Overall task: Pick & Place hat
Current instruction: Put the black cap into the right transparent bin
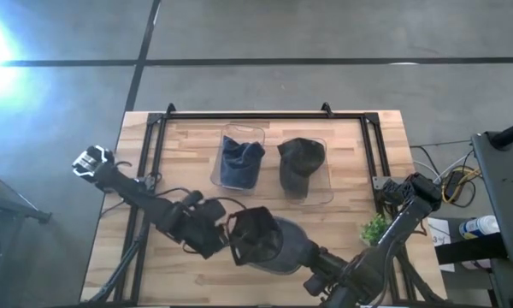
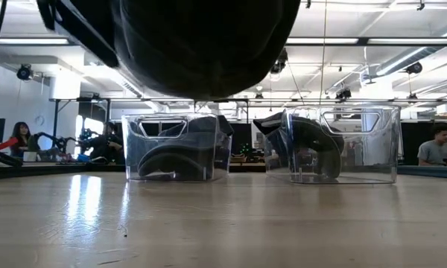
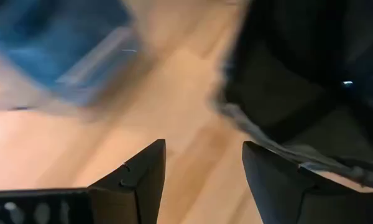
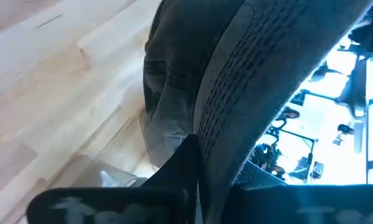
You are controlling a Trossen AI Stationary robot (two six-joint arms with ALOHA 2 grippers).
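Note:
A grey cap [image 1: 265, 242] hangs above the near middle of the table, with my right gripper [image 1: 312, 258] shut on it. The low view shows the cap [image 2: 201, 45] well clear of the tabletop. My left gripper [image 1: 221, 233] stands open just to the left of the cap, touching nothing. In the left wrist view its open fingers [image 3: 204, 149] have bare wood between them, and the cap [image 3: 298, 74] lies beyond one finger. At the far middle, a blue hat [image 1: 239, 161] lies in one clear bin and a dark hat [image 1: 302, 162] in another. My right gripper pinches the cap's stitched brim [image 4: 221, 146] between its two fingers. The fingers come from the table's near right, slanting downward. The cap is lifted clear of the table, and its crown [image 1: 255, 235] reaches out toward my left gripper.
The two clear bins [image 2: 175, 149] [image 2: 343, 145] stand side by side at the far middle. A black frame rail [image 1: 256, 115] runs along the far edge. A small green plant [image 1: 374, 229] sits at the right edge. People sit in the room beyond the table.

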